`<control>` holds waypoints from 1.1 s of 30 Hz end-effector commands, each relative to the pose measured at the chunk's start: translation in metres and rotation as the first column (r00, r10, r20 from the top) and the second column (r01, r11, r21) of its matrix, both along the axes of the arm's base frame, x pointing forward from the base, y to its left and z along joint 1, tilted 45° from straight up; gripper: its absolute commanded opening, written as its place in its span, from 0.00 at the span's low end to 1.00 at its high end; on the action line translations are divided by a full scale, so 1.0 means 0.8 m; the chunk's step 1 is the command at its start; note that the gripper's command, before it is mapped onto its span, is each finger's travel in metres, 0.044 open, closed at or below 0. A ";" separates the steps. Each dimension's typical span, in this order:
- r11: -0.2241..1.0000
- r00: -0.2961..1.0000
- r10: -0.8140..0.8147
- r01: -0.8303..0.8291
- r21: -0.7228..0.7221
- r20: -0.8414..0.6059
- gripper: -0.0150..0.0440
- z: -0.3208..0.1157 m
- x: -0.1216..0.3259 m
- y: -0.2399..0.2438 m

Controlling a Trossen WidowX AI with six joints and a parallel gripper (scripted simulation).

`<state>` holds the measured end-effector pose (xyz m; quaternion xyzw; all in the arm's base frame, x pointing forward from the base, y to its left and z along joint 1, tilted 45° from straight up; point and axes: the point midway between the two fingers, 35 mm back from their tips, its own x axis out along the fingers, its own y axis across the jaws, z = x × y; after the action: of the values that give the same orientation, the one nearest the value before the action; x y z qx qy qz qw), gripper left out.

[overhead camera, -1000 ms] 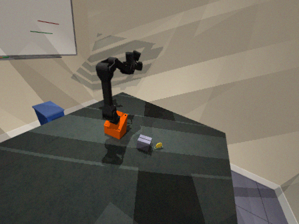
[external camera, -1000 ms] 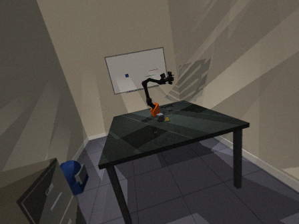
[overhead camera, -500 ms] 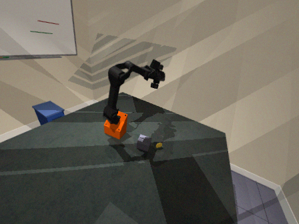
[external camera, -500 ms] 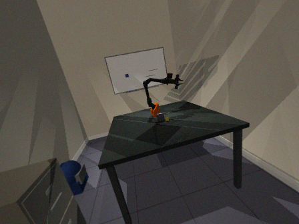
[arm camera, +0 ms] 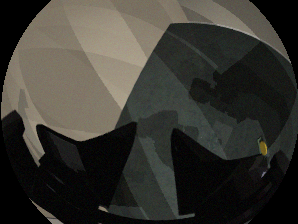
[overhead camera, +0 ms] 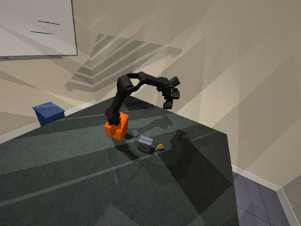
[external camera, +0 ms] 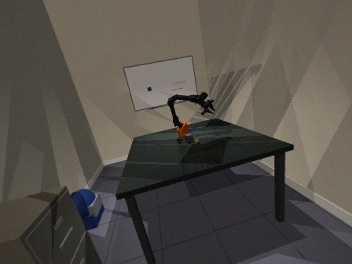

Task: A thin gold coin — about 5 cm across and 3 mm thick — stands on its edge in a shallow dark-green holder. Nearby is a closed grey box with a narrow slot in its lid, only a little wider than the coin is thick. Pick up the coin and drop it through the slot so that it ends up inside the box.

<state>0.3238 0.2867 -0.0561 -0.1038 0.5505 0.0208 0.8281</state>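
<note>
The gold coin (overhead camera: 160, 146) (external camera: 196, 140) (arm camera: 263, 148) stands on edge in its small dark holder, which hardly shows against the dark table. The closed grey box (overhead camera: 145, 145) (external camera: 189, 137) stands close beside the coin, on the side toward the arm's base; its slot shows as a dark line across the lid in the top view. My gripper (overhead camera: 173, 101) (external camera: 208, 111) (arm camera: 154, 129) is high above the table, beyond the coin from the base. Its fingers are partly open with nothing between them. In the wrist view the coin is at the right, beyond the right finger.
The dark table (overhead camera: 84, 188) (external camera: 157, 169) carries the orange arm base (overhead camera: 116, 129) (external camera: 182, 130) just behind the box. The table's edge and the wall lie beyond the gripper. A blue bin (overhead camera: 50, 114) stands off the table.
</note>
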 end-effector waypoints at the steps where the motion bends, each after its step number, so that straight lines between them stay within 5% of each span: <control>1: 0.977 0.998 0.033 -0.045 -0.208 -0.062 0.53 0.009 0.030 -0.076; 8: 0.822 0.936 0.069 -0.250 -0.512 -0.346 0.53 0.042 0.051 -0.226; 13: 0.698 0.810 0.047 -0.445 -0.561 -0.584 0.53 0.075 0.047 -0.317; 33: 0.693 0.803 0.044 -0.453 -0.561 -0.594 0.53 0.039 0.037 -0.370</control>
<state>0.3555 -0.0005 -0.0190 -0.4630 0.7057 -0.0367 0.5350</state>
